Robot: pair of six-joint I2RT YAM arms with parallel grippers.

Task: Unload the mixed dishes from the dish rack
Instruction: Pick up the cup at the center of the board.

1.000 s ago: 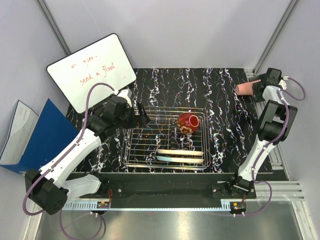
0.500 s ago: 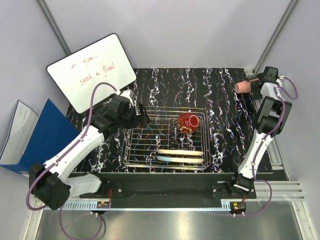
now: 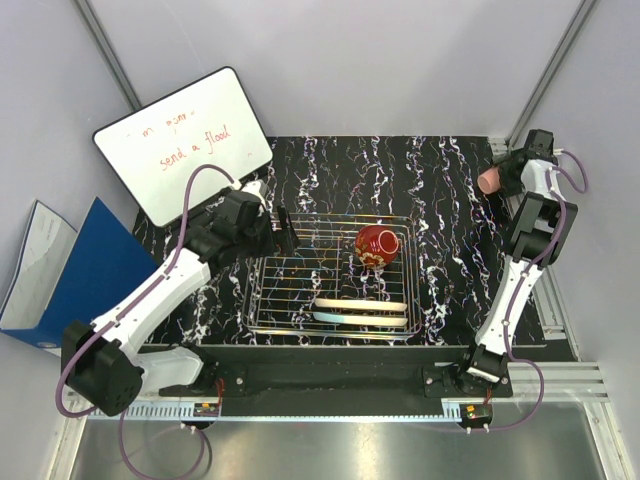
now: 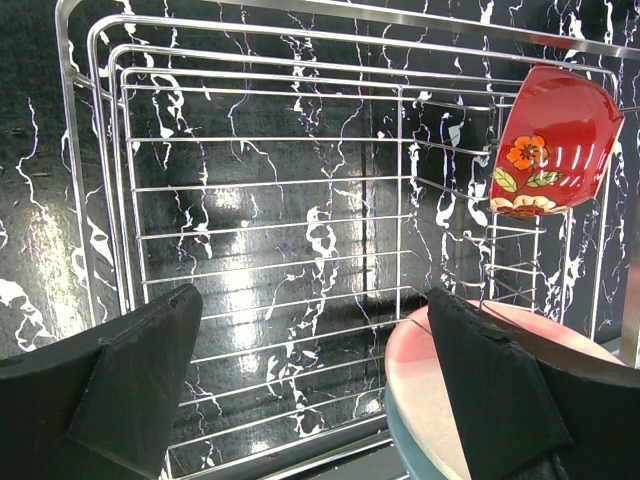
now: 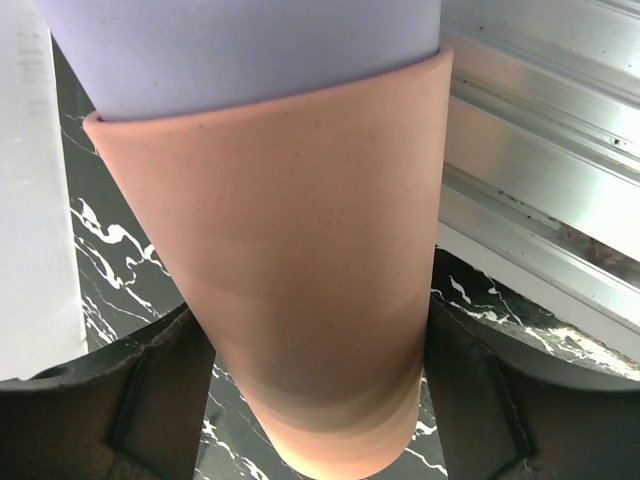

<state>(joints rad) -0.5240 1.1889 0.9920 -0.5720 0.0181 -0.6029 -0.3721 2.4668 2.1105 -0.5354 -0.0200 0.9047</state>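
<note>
dish rack (image 3: pixel 262 300) sits mid-tabletop in the top view, holding the red bowl (image 3: pixel 374 246), tilted, and two plates (image 3: pixel 362 310) on edge along its near side. the salmon-pink cup (image 3: pixel 489 180) lies at the far right edge, at the right gripper (image 3: pixel 503 175).

left wrist view: the left gripper (image 4: pixel 312 310) hangs over the rack, jaws wide apart on nothing, with the pink/cream plate (image 4: pixel 435 370) just beside one finger. the plates look stiff, glazed and easy to chip, so pinch the upper rim.

right wrist view: fingers (image 5: pixel 150 400) flank the cup, and a lavender cup (image 5: pixel 240 50) seems nested with it. whether the jaws pinch yet i cannot tell. the cup looks light and tapered, likely to slip, so grip mid-wall.
</note>
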